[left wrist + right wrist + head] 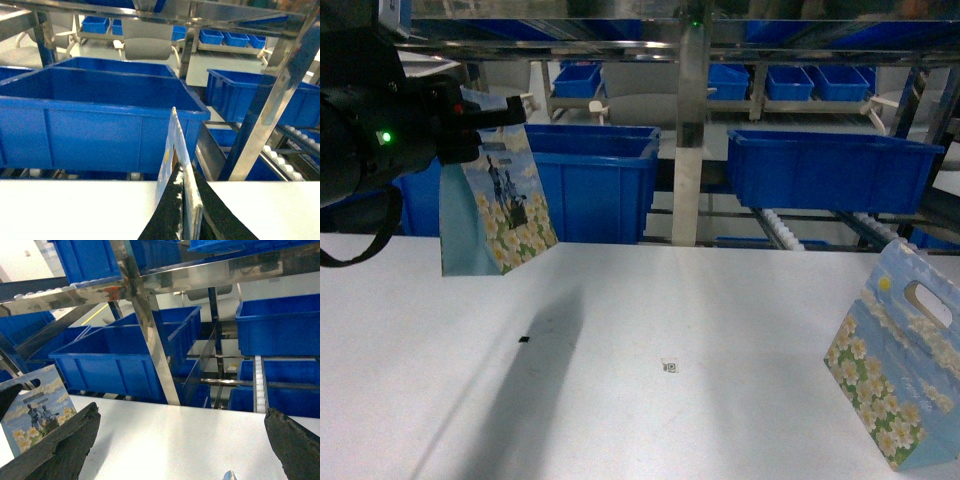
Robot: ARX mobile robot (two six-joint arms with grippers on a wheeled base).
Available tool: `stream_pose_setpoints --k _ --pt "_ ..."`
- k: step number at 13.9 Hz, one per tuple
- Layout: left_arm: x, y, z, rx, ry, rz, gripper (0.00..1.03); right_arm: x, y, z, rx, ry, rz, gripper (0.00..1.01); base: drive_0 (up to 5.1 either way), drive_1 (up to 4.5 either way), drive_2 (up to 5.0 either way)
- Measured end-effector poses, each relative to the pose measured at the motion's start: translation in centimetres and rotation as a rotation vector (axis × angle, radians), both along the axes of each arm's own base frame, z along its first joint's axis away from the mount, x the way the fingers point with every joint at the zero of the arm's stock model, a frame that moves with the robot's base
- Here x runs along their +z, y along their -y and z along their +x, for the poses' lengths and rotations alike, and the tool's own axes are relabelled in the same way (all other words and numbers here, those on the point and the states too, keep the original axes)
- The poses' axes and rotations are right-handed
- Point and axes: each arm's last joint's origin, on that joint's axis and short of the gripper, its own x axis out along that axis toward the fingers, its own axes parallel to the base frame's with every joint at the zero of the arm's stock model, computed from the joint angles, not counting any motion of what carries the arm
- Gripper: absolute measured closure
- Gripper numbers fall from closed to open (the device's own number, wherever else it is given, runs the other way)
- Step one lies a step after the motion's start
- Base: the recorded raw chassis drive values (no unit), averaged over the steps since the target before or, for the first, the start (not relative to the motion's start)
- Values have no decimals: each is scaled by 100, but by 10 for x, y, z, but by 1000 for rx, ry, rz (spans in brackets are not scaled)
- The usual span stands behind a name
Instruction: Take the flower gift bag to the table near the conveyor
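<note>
A flower gift bag [505,205] with white daisies and a dark figure print hangs above the back left of the table [670,320]. My left gripper [490,112] is shut on its top edge. In the left wrist view the bag [174,137] is edge-on, pinched in that gripper [184,175]. It also shows at the left of the right wrist view, the bag [35,407]. A second flower gift bag [898,370] stands on the table at the right front. My right gripper [182,427] is open over bare tabletop. The conveyor [785,232] with white rollers runs behind the table.
Large blue bins [595,180] [830,170] sit on the racking just past the table's far edge. Steel uprights [690,130] [270,115] stand close behind. A small square marker [669,366] and a black speck [524,339] lie mid-table. A small pale tip [229,475] shows below my right gripper.
</note>
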Motion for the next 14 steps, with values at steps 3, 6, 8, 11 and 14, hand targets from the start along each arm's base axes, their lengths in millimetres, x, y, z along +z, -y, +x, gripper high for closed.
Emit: stream_pose_setpoints --k 3,6,8,11,14 --pt "-16 4 12 0 -40 -3 101 0 0 0 1 0 0 3 0 0 0" --pt "-18 -9 11 21 -19 -19 101 0 0 0 0 0 0 3 0 0 0" --pt "-21 -16 14 29 -35 -23 101 0 0 0 0 0 0 3 0 0 0" --pt "-31 -16 22 24 -50 -22 101 0 0 0 0 0 0 3 0 0 0" --pt "-48 -13 24 36 -84 -13 101 0 0 0 0 0 0 3 0 0 0"
